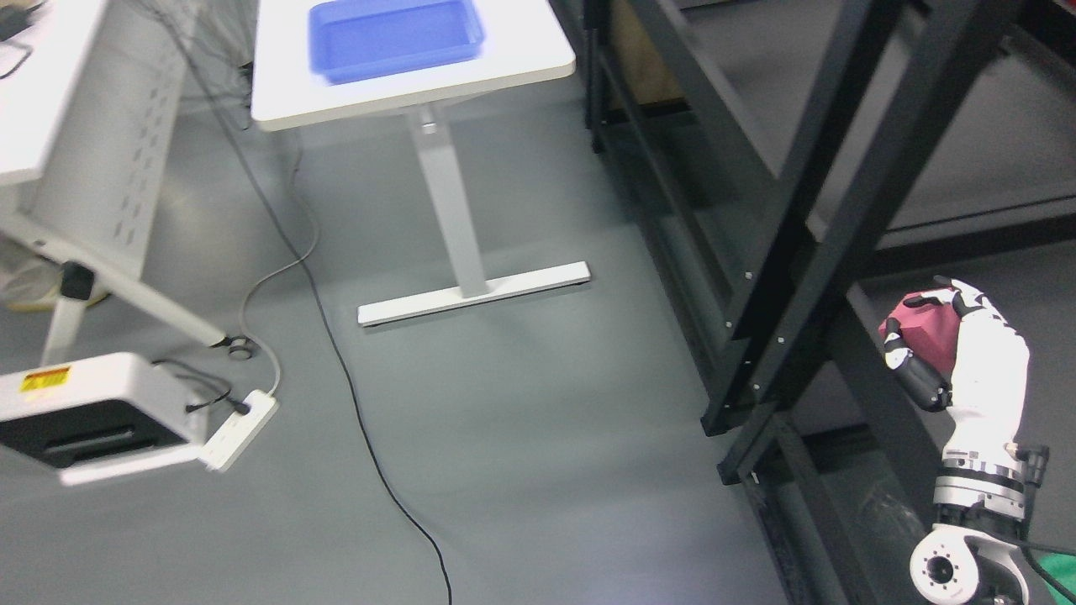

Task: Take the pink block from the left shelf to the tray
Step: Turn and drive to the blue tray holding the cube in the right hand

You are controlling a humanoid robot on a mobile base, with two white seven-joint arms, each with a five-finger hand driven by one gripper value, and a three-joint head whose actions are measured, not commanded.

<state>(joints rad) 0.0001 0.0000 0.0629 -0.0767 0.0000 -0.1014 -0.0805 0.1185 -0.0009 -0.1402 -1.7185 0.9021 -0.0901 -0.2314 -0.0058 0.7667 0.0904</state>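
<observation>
The robot's white right hand (958,353), with dark finger segments, is rising from the lower right corner of the head view on a white and silver wrist, and its fingers (904,336) are curling closed around a dark pink, faceted block (929,329), which is sitting in the palm with the thumb side and fingertips wrapping its left and upper edges. The hand and block are hanging in the air just beside the tall black metal shelf frame (807,252), whose slanted uprights are crossing the right half of the view; the block is not resting on any shelf board. Well apart from it, at the top of the view, a shallow blue plastic tray (395,38) is lying on the white tabletop of a single-legged white table (420,92), slightly blurred. A grey smooth floor (521,437) is filling the middle, with a thin black cable (353,395) running across it and a white power strip (239,430) lying near a white and black box-shaped device (92,416) at the lower left. Part of a second white table with a perforated grey side panel (101,168) is showing at the upper left.
</observation>
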